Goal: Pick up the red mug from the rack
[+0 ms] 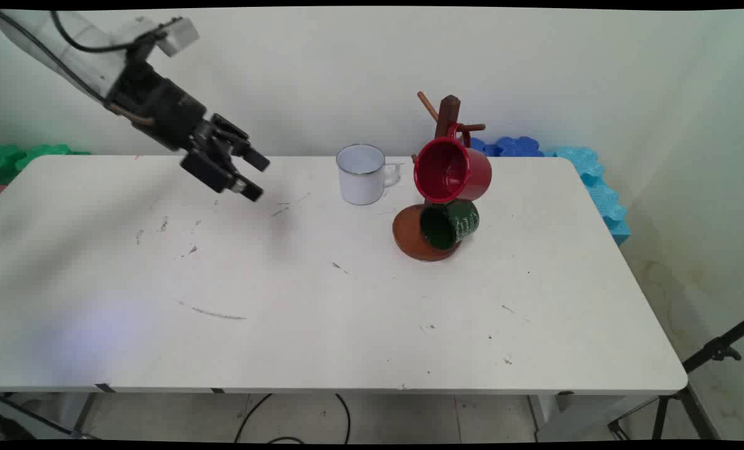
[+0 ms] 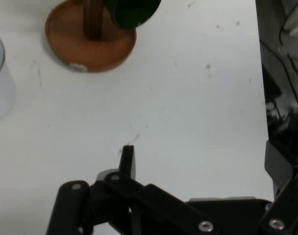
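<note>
End effector [image 1: 254,176] open, empty, above the tabletop [image 1: 322,300]. White enamel mug [image 1: 361,174] at its 3 o'clock; beyond, wooden mug tree [image 1: 441,181], apparently carrying red mug [image 1: 452,170] and green mug [image 1: 449,224].

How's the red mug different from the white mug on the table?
The red mug hangs on the wooden mug rack, tipped on its side with its mouth facing the camera; the white mug stands upright on the table beside the rack. The red one looks somewhat larger. Both have a side handle and appear empty.
</note>
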Controlling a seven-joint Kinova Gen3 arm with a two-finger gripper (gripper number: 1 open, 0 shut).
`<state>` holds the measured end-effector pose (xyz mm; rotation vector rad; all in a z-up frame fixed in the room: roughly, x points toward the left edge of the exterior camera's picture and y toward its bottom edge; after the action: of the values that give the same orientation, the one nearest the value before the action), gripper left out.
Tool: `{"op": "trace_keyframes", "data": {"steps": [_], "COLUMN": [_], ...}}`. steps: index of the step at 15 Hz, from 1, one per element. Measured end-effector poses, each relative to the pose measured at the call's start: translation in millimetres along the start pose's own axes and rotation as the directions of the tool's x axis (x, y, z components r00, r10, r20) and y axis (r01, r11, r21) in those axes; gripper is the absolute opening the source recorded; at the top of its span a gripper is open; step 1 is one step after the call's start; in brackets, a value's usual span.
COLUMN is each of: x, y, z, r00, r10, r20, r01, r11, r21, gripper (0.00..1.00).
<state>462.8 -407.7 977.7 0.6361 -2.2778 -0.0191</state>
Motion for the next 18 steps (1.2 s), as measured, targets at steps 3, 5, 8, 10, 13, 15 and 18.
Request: {"op": "trace_keyframes", "data": {"steps": [3, 5, 8, 10, 13, 15, 18], "x": [10, 20, 34, 49, 65, 77, 99], "y": [16, 28, 41, 55, 69, 78, 95], "z": [25, 46, 72, 94, 116, 128, 146], "r00": [0.999, 0.998, 0.996, 0.994, 0.992, 0.993, 0.992], "r10": [-0.034, -0.053, -0.073, -0.092, -0.098, -0.085, -0.051], "r20": [-0.023, -0.038, -0.05, -0.062, -0.077, -0.088, -0.111], "r01": [0.035, 0.055, 0.076, 0.096, 0.105, 0.094, 0.067], "r11": [0.999, 0.998, 0.995, 0.992, 0.99, 0.99, 0.987], "r21": [0.016, 0.035, 0.062, 0.08, 0.097, 0.109, 0.146], "gripper": [1.0, 1.0, 1.0, 1.0, 1.0, 1.0, 1.0]}}
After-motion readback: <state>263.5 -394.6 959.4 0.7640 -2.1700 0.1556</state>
